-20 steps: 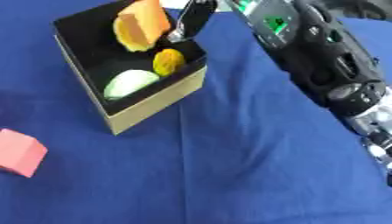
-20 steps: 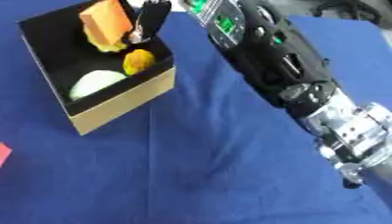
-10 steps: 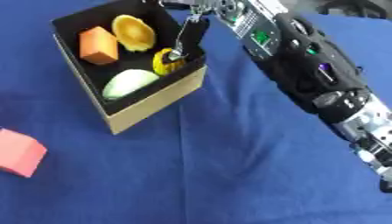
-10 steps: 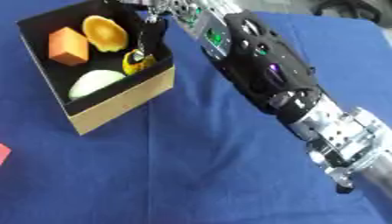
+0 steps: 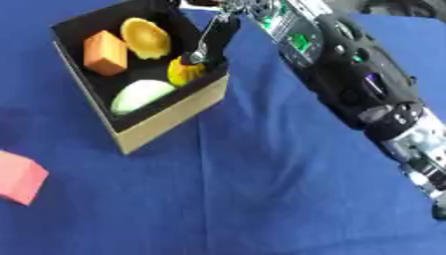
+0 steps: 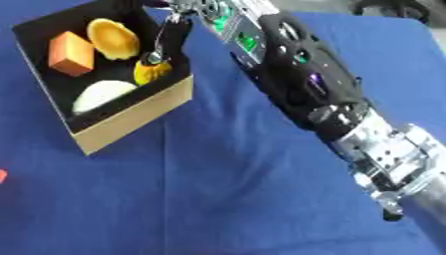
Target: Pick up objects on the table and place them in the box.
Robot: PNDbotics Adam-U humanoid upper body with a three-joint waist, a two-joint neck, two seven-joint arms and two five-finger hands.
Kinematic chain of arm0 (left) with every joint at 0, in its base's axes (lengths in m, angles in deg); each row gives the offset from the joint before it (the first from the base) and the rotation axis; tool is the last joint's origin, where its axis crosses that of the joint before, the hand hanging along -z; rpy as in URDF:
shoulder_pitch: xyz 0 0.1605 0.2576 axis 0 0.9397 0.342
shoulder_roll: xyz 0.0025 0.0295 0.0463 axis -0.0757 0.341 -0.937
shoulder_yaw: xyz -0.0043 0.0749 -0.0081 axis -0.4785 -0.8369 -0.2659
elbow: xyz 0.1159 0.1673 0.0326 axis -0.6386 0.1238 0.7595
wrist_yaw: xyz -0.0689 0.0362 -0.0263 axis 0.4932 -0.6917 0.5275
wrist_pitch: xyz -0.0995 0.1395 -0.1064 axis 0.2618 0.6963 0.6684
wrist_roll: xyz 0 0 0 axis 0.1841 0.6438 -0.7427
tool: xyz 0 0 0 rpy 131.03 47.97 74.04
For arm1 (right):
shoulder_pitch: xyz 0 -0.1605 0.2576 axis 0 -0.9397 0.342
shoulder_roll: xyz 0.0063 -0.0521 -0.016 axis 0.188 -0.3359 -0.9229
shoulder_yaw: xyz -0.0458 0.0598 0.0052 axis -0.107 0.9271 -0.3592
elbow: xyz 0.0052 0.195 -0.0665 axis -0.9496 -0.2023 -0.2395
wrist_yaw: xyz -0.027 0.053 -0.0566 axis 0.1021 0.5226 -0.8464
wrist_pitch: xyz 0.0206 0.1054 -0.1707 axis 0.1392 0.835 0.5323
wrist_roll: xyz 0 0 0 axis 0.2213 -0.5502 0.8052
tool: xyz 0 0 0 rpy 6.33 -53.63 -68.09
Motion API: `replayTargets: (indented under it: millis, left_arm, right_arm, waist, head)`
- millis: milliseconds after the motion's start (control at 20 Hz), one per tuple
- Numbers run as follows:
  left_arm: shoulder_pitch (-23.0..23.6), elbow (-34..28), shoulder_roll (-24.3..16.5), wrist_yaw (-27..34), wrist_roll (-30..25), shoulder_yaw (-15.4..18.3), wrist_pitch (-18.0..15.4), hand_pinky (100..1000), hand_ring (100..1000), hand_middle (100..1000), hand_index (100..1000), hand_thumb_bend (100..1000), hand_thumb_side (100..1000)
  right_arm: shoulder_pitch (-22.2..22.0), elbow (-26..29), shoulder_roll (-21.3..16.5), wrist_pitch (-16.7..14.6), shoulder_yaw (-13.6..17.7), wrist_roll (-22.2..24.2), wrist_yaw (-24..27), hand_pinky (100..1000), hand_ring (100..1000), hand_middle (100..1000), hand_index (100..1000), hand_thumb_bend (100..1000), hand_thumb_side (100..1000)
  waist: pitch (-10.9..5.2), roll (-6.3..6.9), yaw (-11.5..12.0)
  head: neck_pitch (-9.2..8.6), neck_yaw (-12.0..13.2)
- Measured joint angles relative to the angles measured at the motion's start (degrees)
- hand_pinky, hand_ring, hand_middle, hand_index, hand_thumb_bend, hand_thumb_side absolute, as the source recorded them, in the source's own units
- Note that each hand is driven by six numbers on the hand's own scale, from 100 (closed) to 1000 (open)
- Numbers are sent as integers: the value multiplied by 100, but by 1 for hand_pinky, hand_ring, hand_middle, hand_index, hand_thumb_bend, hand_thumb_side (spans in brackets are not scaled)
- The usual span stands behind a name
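On the far left, near the front edge of the blue desk (image 5: 261,199), sits a pink block (image 5: 19,177). It is well apart from the box and not yet put away, so it looks like the next thing to pick up. To its right and farther back is the box (image 5: 166,122), black inside with tan walls, turned a bit so one corner points near. Four things lie in it already: an orange block (image 5: 105,50) at the far left, a round yellow-orange cup shape (image 5: 146,37) beside it, a pale green-white rounded thing (image 5: 139,95) nearer the front, and a small yellow thing (image 5: 184,71) by the right wall. They lie side by side on the bottom, so there is room for each one. Over the right side of the box hangs the robot's right hand (image 5: 212,41), coming down from the big black arm (image 5: 348,74) that reaches in from the right. Its dark fingers point down at the small yellow thing and look straight, not curled round anything, so I think the hand has let go. It may touch the yellow thing, but I cannot tell. The left hand does not show.
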Motion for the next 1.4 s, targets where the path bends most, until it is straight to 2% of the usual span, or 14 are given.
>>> replayTargets:
  millis: [200, 450, 600, 800, 1100, 1400]
  left_arm:
    - [103, 0, 0, -10, 34, 21, 0, 783, 787, 758, 892, 226, 803]
    - [209, 0, 0, -60, 107, 78, -24, 784, 787, 758, 892, 229, 795]
    - [266, 0, -3, -128, 158, 113, -52, 785, 787, 758, 891, 231, 786]
    - [362, 0, -122, -296, 234, 151, -122, 789, 788, 759, 891, 238, 765]
    - [526, 0, -612, -696, 314, 176, -238, 799, 792, 762, 892, 259, 726]
    - [746, 0, -1254, -1178, 294, 172, -336, 812, 797, 765, 893, 270, 685]
  right_arm:
    - [-269, 535, -471, -137, 172, -242, 332, 830, 796, 744, 825, 352, 180]
    - [-917, 1232, -1148, -334, 688, -657, 761, 822, 784, 730, 805, 286, 208]
    - [-1323, 1646, -1531, -353, 1043, -908, 1011, 818, 778, 723, 795, 301, 191]
    - [-1847, 2185, -1882, -177, 1559, -1239, 1340, 819, 777, 723, 793, 300, 207]
    - [-2603, 2963, -2132, 225, 2188, -1714, 1821, 814, 773, 722, 796, 293, 190]
    - [-3394, 3415, -2117, 606, 2485, -2201, 2071, 805, 765, 714, 791, 270, 229]
  waist:
    - [-62, 74, -166]
    - [-109, 244, -357]
    - [-114, 359, -484]
    - [-116, 499, -694]
    - [-115, 627, -920]
    - [-100, 681, -941]
  head:
    - [66, 140]
    - [91, 379]
    - [91, 504]
    - [91, 682]
    - [91, 1067]
    - [136, 1410]
